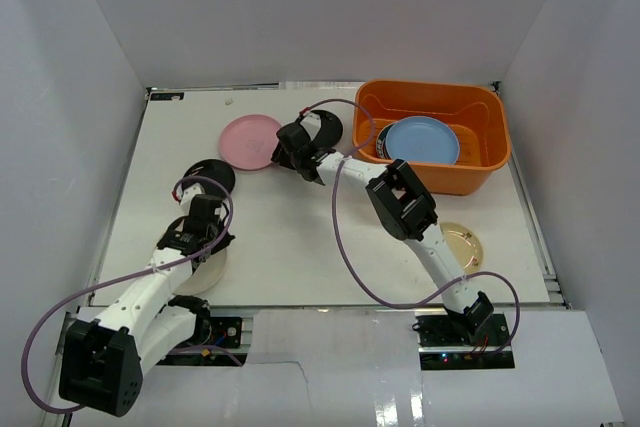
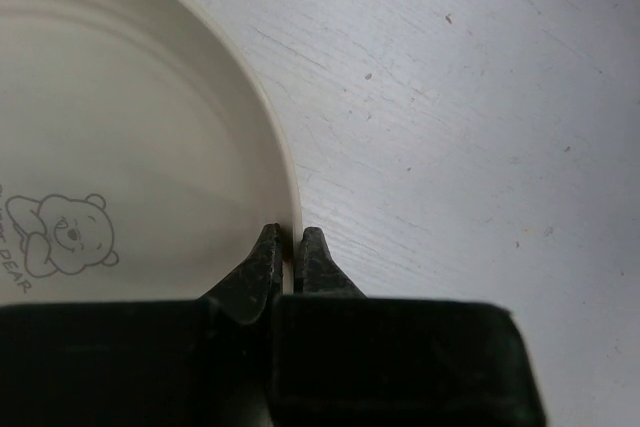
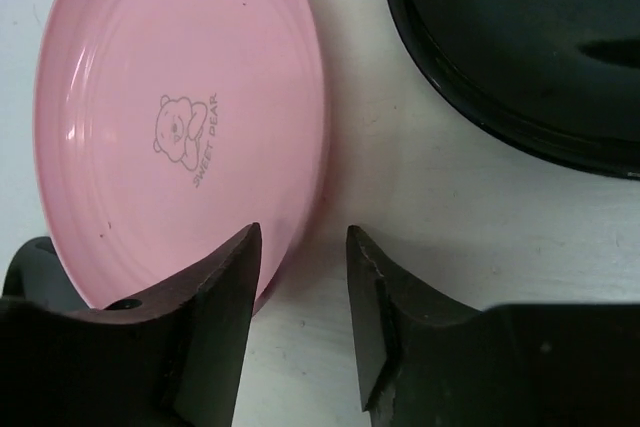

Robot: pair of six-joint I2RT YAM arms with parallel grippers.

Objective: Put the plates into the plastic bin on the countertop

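The orange plastic bin stands at the back right of the white countertop, with a light blue plate lying in it on another plate. My left gripper is shut on the right rim of the cream plate, which has a bear print. My right gripper is open and low, its jaws straddling the right rim of the pink plate. A glossy black plate lies just right of it.
A second black plate lies just beyond my left gripper. A pale yellowish plate lies at the right front, beside my right arm. White walls enclose the countertop on three sides.
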